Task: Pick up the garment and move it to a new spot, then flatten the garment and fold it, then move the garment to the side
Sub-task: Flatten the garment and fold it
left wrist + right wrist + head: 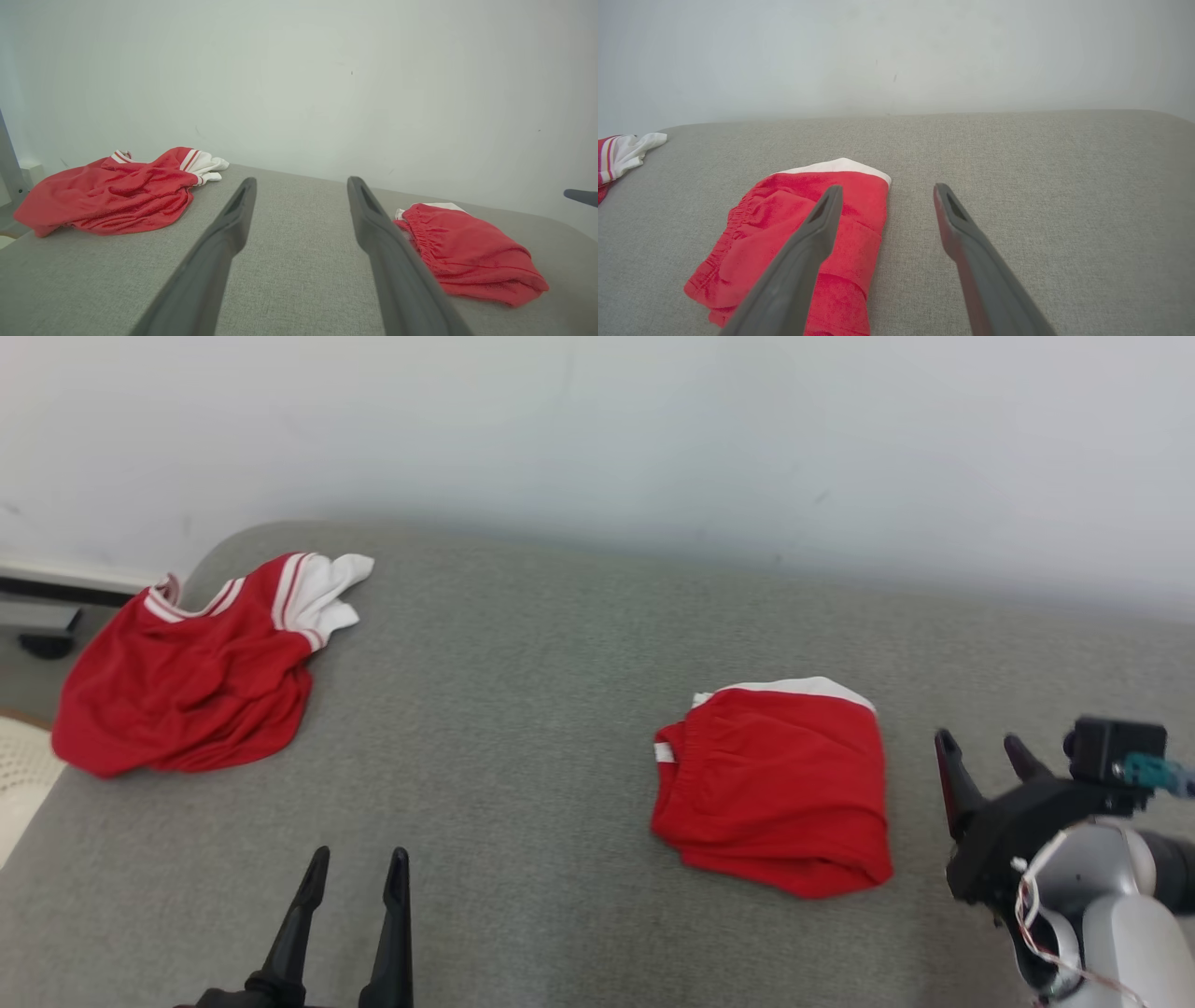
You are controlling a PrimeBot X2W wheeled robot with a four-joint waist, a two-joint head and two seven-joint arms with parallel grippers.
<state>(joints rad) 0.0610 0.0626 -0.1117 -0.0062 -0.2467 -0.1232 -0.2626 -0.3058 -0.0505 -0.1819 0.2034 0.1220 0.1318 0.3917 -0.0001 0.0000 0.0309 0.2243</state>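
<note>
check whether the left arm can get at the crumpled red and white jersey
Probably yes: the left gripper stands open, and bare grey fabric surface lies between it and the crumpled red and white jersey.

Long dark fingers (395,915), silver forearm (1120,943), white cables (1025,898).

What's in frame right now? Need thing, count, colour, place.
folded garment: one, red with white trim, right of centre on the surface
crumpled garment: one, red with white striped trim, far left of the surface
fabric surface: one, grey, under both garments
wall: one, white, behind the surface
pale object: one, off-white, left edge beside the surface; too cropped to identify
left claw: one, dark, open and empty, lower left over bare surface
right claw: one, dark, open and empty, just right of the folded garment
</note>
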